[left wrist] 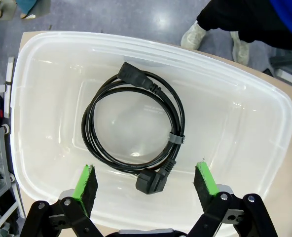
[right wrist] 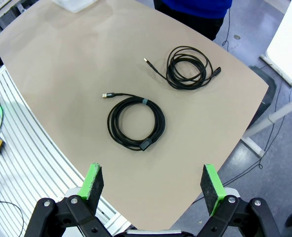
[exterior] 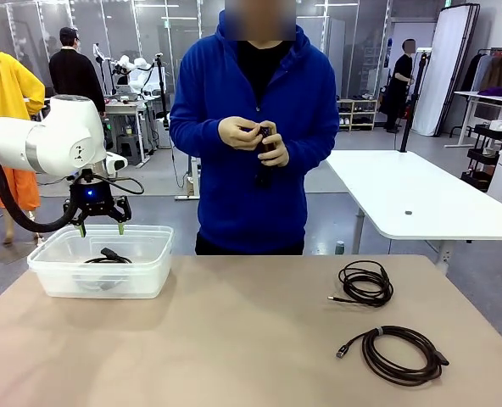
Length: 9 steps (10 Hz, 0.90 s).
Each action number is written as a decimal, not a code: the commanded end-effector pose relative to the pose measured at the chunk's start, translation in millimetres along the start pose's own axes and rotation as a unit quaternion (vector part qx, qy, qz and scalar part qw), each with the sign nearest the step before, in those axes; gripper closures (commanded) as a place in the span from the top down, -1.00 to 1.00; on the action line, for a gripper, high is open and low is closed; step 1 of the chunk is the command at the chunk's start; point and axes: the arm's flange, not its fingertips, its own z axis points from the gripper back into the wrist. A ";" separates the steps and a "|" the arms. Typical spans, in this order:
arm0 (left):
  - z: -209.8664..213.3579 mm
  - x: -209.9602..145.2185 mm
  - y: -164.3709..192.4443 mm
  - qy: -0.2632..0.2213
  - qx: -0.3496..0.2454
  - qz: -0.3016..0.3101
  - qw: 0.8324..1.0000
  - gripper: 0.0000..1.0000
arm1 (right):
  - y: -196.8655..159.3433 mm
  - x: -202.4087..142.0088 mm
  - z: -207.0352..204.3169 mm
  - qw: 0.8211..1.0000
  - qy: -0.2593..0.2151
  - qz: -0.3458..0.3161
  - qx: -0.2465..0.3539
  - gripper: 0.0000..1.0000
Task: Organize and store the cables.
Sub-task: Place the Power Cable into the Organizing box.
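Open workshop floor lay behind the bench (exterior: 234,339), with a white table (exterior: 421,195) off beyond its far right corner. A person stood at the far edge, both hands (exterior: 253,140) raised at chest height around a small dark item. Whether it was another cable could not be told.

**Step in hand**
- One power cable (left wrist: 131,133) lay coiled flat on the floor of the clear bin (exterior: 43,271), which sat at the far left corner of the bench.
- The left tool (exterior: 101,227) hovered directly above the bin, jaws spread wide and pinching nothing.
- Judged from this, one cable was stored and the sorting was partly done.

**Cables not yet stored**
- A thin coil (exterior: 365,282) lay toward the right edge, nearer the far side, with a connector tail pointing to the left edge.
- A thicker coil (exterior: 401,354) lay just beside it, nearer the robot's edge, bound by a small band.
- The right tool (right wrist: 151,190) hung high over this area, jaws spread and empty, looking down on both coils.

**Next move**
- The right tool would probably need to descend onto one coil and close across the bundled strands, not across a single loop.
- The thicker coil looked the easier target, being banded.

**Obstructions**
- The bench between the coils and the bin was bare.
- The left arm over the bin would likely have to clear before a delivery.
- Loose connector tails could drag or catch on the bin rim.
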 end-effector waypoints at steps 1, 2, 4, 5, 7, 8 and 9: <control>-0.6 0.6 1.2 -0.003 0.007 -0.002 1.000 0.98 | 0.6 -2.2 -0.1 1.000 -0.001 0.008 0.004 1.00; -0.6 0.6 1.2 -0.003 0.007 -0.002 1.000 0.98 | 0.6 -2.2 -0.1 1.000 -0.001 0.008 0.004 1.00; 0.0 0.0 0.0 0.000 0.000 0.000 1.000 0.98 | 0.6 -2.2 -0.1 1.000 -0.001 0.008 0.004 1.00; 21.5 -8.1 11.7 0.074 -0.035 -0.056 0.995 0.98 | 0.6 -2.2 -0.1 1.000 -0.001 0.008 0.004 1.00; 56.6 -23.2 31.4 0.074 -0.058 -0.105 0.990 0.98 | 0.6 -2.2 -0.1 1.000 -0.001 0.008 0.004 1.00; 71.0 -33.2 37.1 0.083 -0.095 -0.128 0.984 0.98 | 0.6 -2.2 -0.1 1.000 -0.001 0.008 0.004 1.00; 88.0 -47.9 43.0 0.088 -0.116 -0.157 0.977 0.98 | 0.6 -2.2 -0.1 1.000 -0.001 0.008 0.004 1.00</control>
